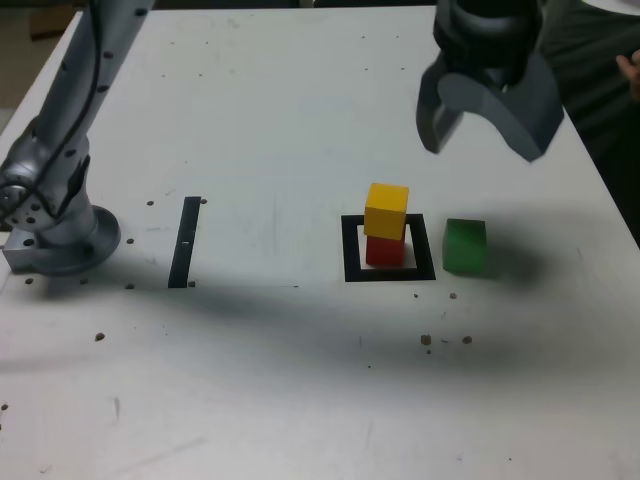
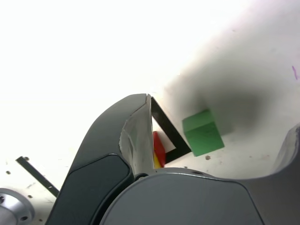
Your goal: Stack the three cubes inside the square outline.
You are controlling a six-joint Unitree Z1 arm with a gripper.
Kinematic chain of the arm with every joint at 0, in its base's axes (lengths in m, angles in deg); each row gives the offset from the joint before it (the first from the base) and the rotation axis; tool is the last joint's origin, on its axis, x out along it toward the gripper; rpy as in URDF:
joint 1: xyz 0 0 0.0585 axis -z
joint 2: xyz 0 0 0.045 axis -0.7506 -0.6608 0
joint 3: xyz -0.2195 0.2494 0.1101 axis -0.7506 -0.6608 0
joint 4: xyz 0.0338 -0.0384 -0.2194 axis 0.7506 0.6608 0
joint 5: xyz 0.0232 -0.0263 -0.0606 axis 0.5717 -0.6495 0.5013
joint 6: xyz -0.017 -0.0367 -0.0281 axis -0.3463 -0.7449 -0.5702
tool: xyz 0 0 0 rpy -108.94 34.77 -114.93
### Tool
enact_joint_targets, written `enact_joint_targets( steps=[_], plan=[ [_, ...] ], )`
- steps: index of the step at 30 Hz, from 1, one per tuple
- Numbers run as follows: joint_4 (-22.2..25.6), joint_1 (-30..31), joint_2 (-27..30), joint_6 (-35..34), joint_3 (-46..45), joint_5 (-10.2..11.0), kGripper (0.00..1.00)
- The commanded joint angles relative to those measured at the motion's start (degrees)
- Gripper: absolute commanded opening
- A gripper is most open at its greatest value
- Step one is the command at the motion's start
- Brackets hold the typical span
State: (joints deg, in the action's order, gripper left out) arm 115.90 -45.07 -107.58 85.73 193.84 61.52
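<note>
A yellow cube (image 1: 386, 210) rests on a red cube (image 1: 385, 250) inside the black square outline (image 1: 352, 250). The green cube (image 1: 464, 246) lies on the table just outside the outline, on the exterior view's right. My gripper (image 1: 480, 145) hangs open and empty well above the table, behind the stack and the green cube, touching nothing. In the wrist view the green cube (image 2: 202, 132) shows between the spread fingers of the gripper (image 2: 222, 110). One finger (image 2: 122, 140) hides most of the red cube (image 2: 159, 146), the yellow cube (image 2: 156, 161) and part of the outline (image 2: 166, 123).
A straight black strip (image 1: 185, 241) lies on the white table at the exterior view's left, near the arm's round base (image 1: 55, 235). A person's hand (image 1: 630, 70) shows at the far right edge. Small dark specks dot the table's front.
</note>
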Motion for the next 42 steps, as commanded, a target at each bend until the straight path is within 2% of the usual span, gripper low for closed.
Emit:
enact_joint_targets(
  steps=[1,7,12,24,27,29,34,42],
  plan=[
    [-0.1,0.5,-0.8,-0.2,0.9,-0.4,1.0],
    [-0.1,1.4,-2.0,0.3,1.7,-1.0,1.0],
    [-0.1,1.9,-2.7,3.9,0.9,-0.3,1.0],
    [-3.0,2.4,-2.4,26.1,-0.8,0.3,1.0],
    [-2.9,2.6,-2.0,30.4,-1.8,1.3,1.0],
    [-2.9,2.7,-1.6,32.4,-2.7,2.7,1.0],
    [-3.8,3.1,-0.3,34.2,-5.8,5.9,1.0],
    [-6.4,5.1,0.3,34.4,-9.2,6.1,1.0]
  ],
)
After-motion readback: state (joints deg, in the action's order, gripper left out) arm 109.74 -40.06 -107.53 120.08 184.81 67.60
